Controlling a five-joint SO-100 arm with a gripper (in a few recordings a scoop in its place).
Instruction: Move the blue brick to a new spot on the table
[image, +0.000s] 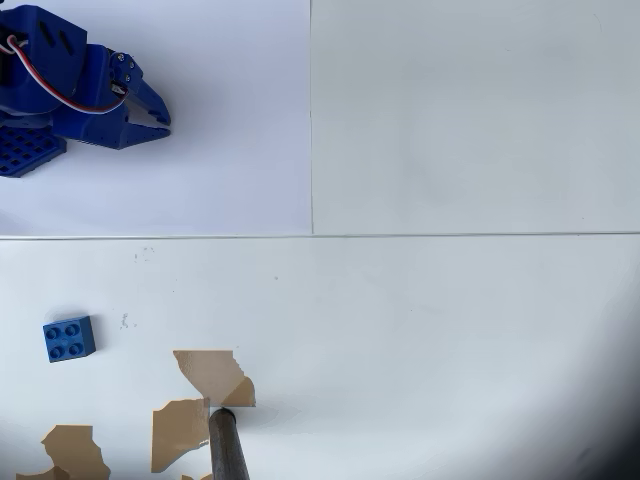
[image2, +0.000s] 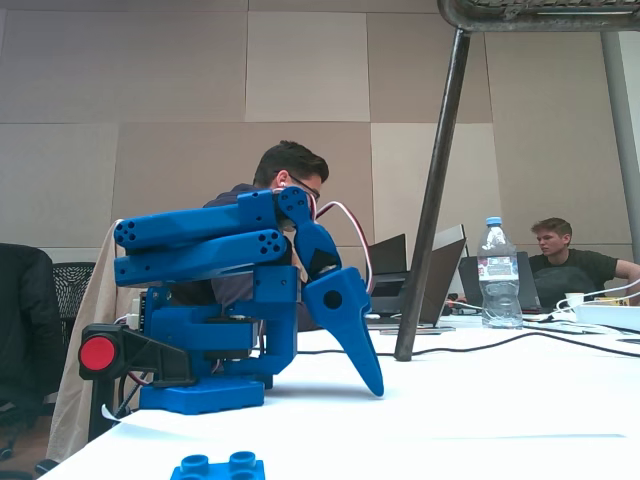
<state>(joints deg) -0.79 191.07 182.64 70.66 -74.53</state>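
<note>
Small square blue plastic brick (image: 69, 338) with four round studs, lying on the smooth white table (image: 450, 330) near brown chipped patches (image: 205, 390), well apart from the blue plastic gripper (image: 160, 118), its pointed fingers together, empty.

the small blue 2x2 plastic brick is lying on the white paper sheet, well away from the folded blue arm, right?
Not quite. In the overhead view the small square blue plastic brick lies on the bare white table, below the seam line and near the brown chipped patches, not on the white paper sheet. The rest holds: it sits well away from the folded blue arm's gripper.
</note>
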